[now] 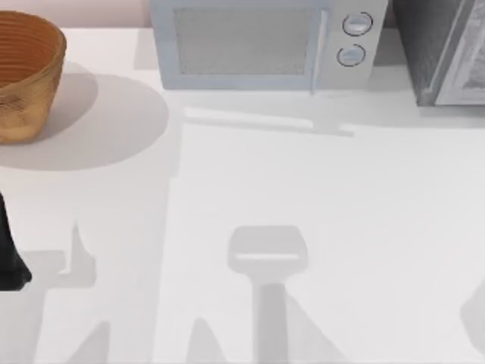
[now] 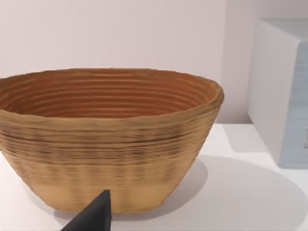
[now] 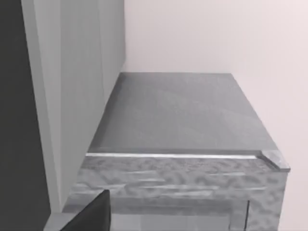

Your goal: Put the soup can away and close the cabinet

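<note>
Top view: nearest, in the lower half of the frame, the white surface (image 1: 364, 227) lies bare apart from shadows. The dark left arm (image 1: 9, 254) stands at the left edge. In the left wrist view the left end effector (image 2: 94, 216) hangs low, just before the woven basket (image 2: 110, 139). I cannot tell whether it is wide or narrow. The same goes for the right end effector (image 3: 91, 214), which hovers above and in front of the cabinet (image 3: 178, 115), looking down on its flat top.

Farther back, the basket sits in the upper left of the top view, the light grey microwave (image 1: 258, 45) at upper centre, and the cabinet in the upper right corner. Its lighter framed door (image 1: 466, 68) seems to stand swung out rather than flush.

I cannot place the soup can from here; it may already sit inside the cabinet. By its kind, I judge it stiff, smooth-sided and fairly light. It is best pinched across its round wall at mid-height, where a slip is the main risk.

The middle of the surface gives wide room for moving. The tight spots are the gap between microwave and cabinet, and the free edge of the door, where a closing push looks best applied.
</note>
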You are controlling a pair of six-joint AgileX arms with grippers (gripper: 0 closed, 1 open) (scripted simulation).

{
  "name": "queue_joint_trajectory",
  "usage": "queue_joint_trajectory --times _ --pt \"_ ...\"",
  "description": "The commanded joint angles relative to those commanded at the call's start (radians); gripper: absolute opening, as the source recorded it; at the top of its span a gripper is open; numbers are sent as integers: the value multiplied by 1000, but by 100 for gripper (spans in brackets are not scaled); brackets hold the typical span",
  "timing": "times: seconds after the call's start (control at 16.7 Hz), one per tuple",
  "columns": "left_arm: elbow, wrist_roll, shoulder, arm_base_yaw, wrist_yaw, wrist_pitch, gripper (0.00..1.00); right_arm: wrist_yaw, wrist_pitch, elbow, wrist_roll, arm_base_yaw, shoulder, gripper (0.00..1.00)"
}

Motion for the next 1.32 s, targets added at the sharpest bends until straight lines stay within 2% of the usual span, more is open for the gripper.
queue_joint_trajectory --times 0.84,1.14,1.32 --pt "0 0 0 0 0 0 100 671 -30 -19 18 630 -18 100" --pt "0 0 0 0 0 0 100 878 -24 -11 12 835 -41 100" --pt "0 0 0 0 0 0 100 1065 -29 -4 8 1024 -43 100"
